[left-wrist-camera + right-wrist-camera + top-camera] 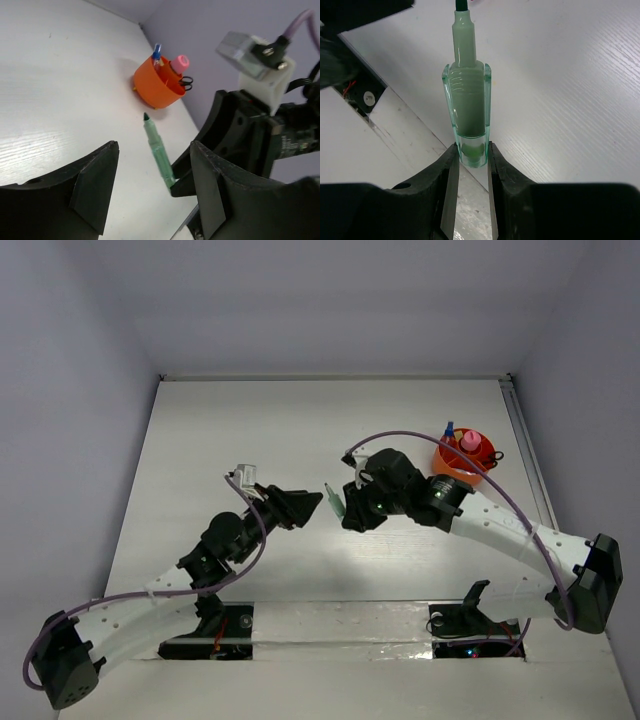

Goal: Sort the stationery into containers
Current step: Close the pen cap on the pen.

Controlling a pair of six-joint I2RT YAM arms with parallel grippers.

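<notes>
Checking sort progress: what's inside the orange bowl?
A blue marker, a pink-topped item and black scissors handles poke out of the bowl. Its wall hides anything lower.

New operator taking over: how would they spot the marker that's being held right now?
Start at the middle of the white table. There the right gripper pinches a stubby translucent green marker by its tail, dark tip toward the left gripper. The other stationery sits in the orange bowl.
</notes>
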